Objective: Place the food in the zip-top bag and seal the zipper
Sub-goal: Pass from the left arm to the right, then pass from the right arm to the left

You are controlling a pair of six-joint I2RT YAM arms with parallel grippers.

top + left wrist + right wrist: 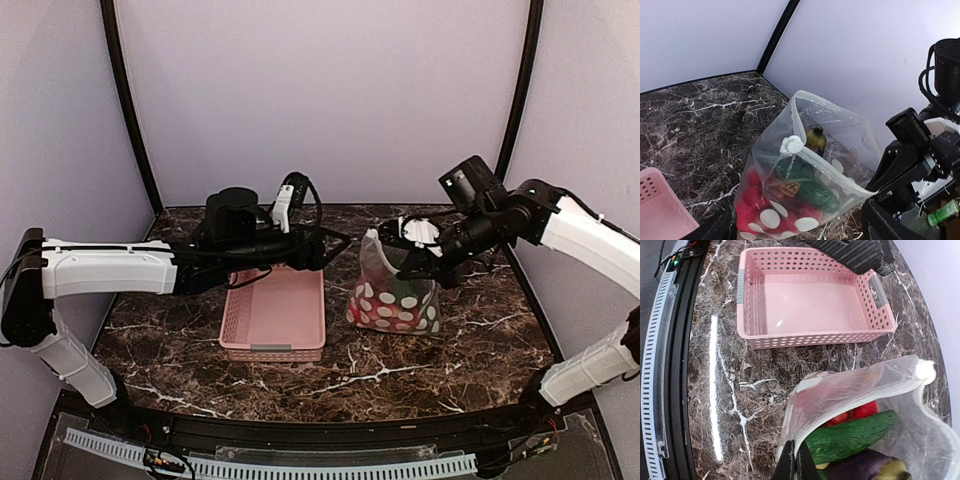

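Note:
The zip-top bag (392, 295), clear with white dots, stands right of centre with its mouth open. Inside it are red fruits (752, 200), a green cucumber (855, 435) and a dark eggplant (865, 465). The zipper (830, 170) runs along the mouth edge, with a white slider (791, 145) at one end. My right gripper (796, 465) is shut on the bag's mouth edge and holds it up; it also shows in the top view (415, 262). My left gripper (338, 245) is open and empty, just left of the bag's top, apart from it.
The pink basket (275, 310) lies empty left of the bag, under my left arm; it also shows in the right wrist view (810, 305). Dark marble table (450, 360) with a black rail along its near edge (675, 340). Walls close behind.

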